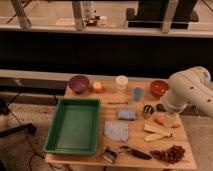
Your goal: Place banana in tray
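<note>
The large green tray [75, 125] sits empty on the left half of the wooden table [187, 135]. The banana [154, 132] lies on the table's right side as pale yellow pieces, well to the right of the tray. My white arm [187, 90] reaches in from the right. Its gripper [171, 118] hangs just above and to the right of the banana, near the table's right edge. Nothing shows held in it.
Along the back stand a purple bowl [78, 83], an orange [97, 86], a white cup [121, 82], a blue cup [137, 93] and a red bowl [159, 87]. A metal can [147, 110], blue sponge [126, 114], blue cloth [116, 131] and a black-handled tool [135, 152] lie between tray and banana, grapes in front of the banana.
</note>
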